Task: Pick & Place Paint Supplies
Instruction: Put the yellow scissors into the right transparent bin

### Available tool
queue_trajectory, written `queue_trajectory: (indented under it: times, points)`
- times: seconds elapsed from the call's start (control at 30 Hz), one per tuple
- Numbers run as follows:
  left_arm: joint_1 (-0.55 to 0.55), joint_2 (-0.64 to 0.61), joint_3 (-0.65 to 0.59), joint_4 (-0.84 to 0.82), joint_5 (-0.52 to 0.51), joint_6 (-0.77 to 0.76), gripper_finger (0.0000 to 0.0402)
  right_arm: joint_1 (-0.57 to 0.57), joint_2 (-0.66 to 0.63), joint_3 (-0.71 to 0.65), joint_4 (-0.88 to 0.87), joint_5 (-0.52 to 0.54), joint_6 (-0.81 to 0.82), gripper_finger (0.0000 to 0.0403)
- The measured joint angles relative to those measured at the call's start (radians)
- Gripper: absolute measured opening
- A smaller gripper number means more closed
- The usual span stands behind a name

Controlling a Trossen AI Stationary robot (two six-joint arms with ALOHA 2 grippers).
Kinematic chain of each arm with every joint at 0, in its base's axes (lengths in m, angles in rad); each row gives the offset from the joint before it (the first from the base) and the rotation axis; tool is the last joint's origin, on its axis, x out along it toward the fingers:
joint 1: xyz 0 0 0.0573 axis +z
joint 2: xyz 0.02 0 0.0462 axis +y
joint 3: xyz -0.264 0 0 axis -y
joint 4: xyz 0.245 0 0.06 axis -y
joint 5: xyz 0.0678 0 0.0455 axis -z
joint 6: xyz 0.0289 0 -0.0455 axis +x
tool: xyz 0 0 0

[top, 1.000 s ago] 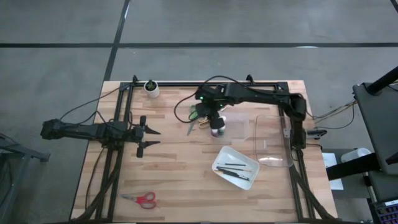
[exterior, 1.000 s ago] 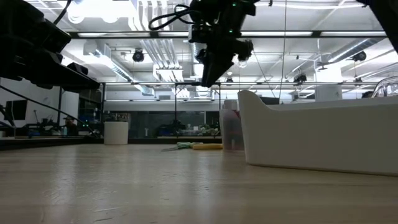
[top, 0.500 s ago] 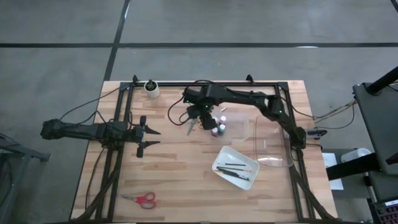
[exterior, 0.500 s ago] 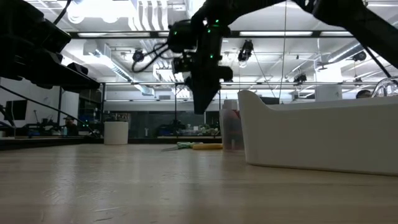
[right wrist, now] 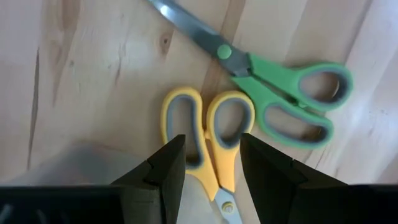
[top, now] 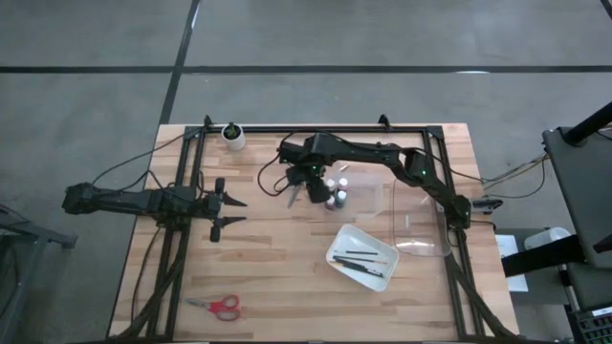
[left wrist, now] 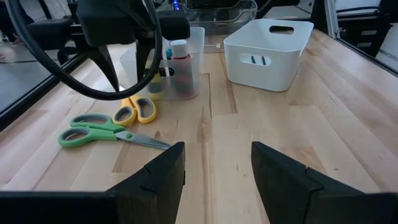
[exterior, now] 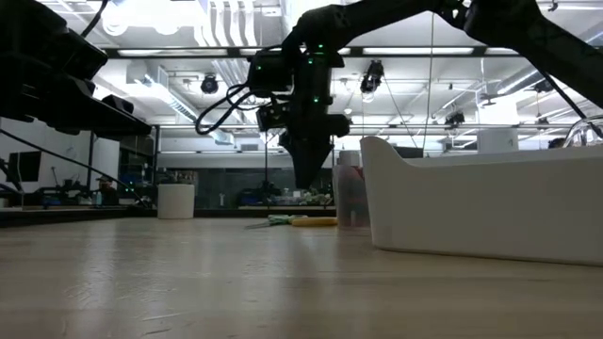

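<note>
Two dark arms share the wooden table [top: 287, 268], and we see the right gripper [right wrist: 208, 163] poised directly above the yellow-handled scissors [right wrist: 210, 140], its fingers parted with nothing between them and the scissors' handle loops showing in the gap. Just beside them lie the green-handled scissors [right wrist: 283, 87], blade pointing away across the planks; from the left wrist view we find both pairs flat on the wood, the yellow-handled scissors [left wrist: 138, 110] touching the green-handled scissors [left wrist: 99, 129] near the handles. Close by stand the paint bottles [top: 336, 192], grouped inside a clear container [left wrist: 186, 62], where we pick out a red bottle [left wrist: 180, 67] with a pale cap. From above, we see the right arm reaching from the middle of the table's right side to the middle of the back half, its gripper [top: 308, 187] over the scissors. Nearer the front right sits the white tray [top: 361, 256], holding thin dark brushes [top: 363, 254]. Well apart, the red-handled scissors [top: 220, 306] lie alone at the front left. We find the left gripper [top: 232, 211] waiting at the left side, fingers apart and empty. A small white cup [top: 232, 137] stands at the back edge.
</note>
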Motion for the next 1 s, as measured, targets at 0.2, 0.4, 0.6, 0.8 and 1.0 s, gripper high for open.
queue_trajectory:
  times: [0.2, 0.4, 0.6, 0.8, 1.0]
  points:
    - [0.0, 0.0, 0.0, 0.0, 0.0, 0.0, 0.0187, 0.0, 0.008, -0.004, 0.015, 0.0, 0.101, 0.0151]
    - [0.0, 0.0, 0.0, 0.0, 0.0, 0.0, 0.0187, -0.003, 0.007, -0.004, 0.022, 0.001, 0.33, 0.0151]
    - [0.0, 0.0, 0.0, 0.0, 0.0, 0.0, 0.0187, 0.0, 0.014, -0.006, 0.044, 0.003, 0.262, 0.0151]
    - [0.0, 0.0, 0.0, 0.0, 0.0, 0.0, 0.0187, 0.006, 0.031, -0.019, 0.071, 0.003, 0.261, 0.0151]
    - [0.0, 0.0, 0.0, 0.0, 0.0, 0.0, 0.0187, 0.006, 0.059, -0.023, 0.077, 0.002, 0.271, 0.0151]
